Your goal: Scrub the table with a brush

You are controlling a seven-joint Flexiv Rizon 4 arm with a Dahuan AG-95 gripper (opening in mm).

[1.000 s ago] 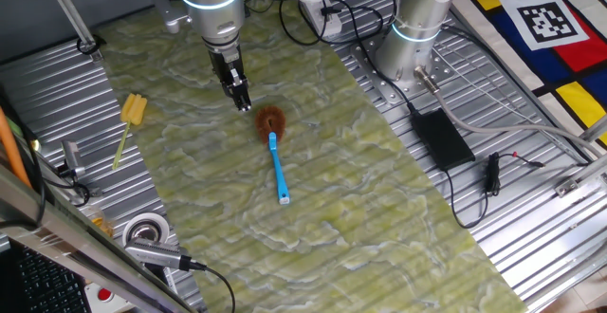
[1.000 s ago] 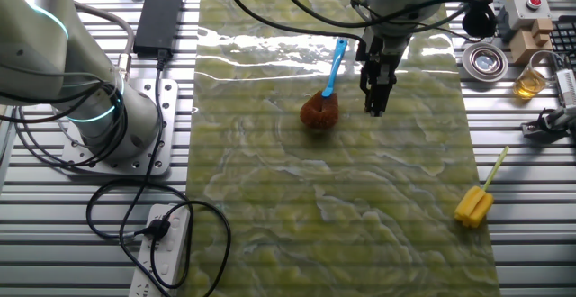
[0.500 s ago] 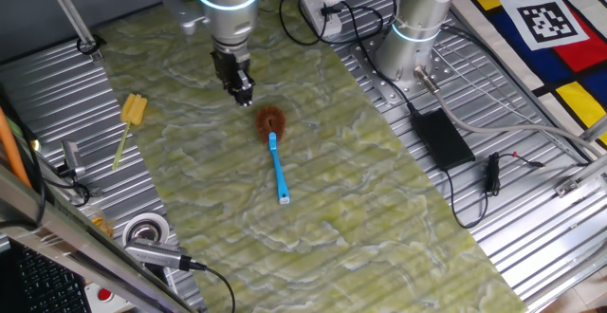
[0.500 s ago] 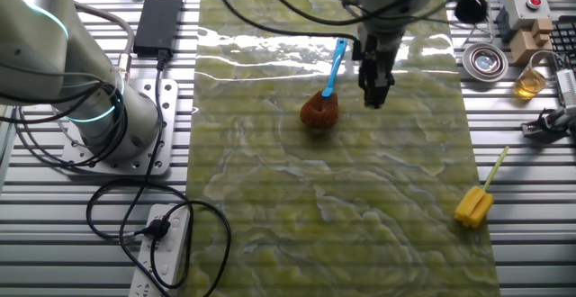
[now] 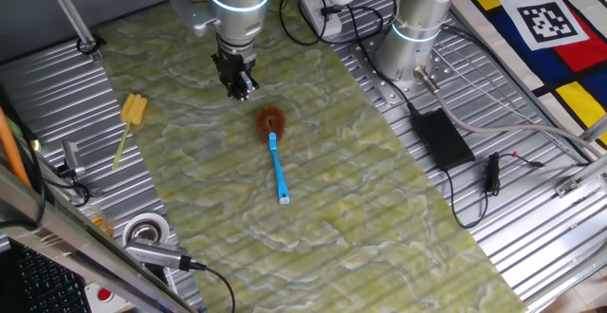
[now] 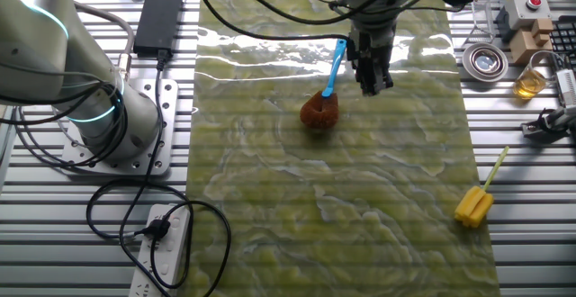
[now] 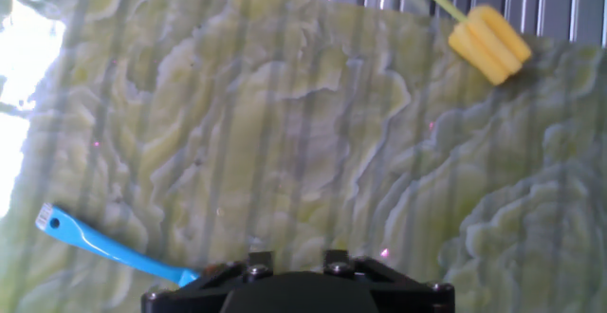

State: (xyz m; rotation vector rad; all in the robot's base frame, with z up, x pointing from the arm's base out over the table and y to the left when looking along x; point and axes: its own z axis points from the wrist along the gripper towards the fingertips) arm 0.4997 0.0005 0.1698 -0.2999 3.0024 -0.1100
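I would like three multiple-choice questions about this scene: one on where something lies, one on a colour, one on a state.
1. Where does the brush lie?
A. on the table
B. on the ribbed metal
C. in the gripper

2. What colour is the handle of the brush with the brown bristles?
A. yellow
B. light blue
C. black

3. What is the gripper holding?
A. the yellow brush
B. the power adapter
C. nothing

Answers:
1 A, it lies flat on the green marbled surface.
2 B, a blue handle runs from the brown tuft.
3 C, both fixed views show it beside the brown tuft with nothing between its fingers.
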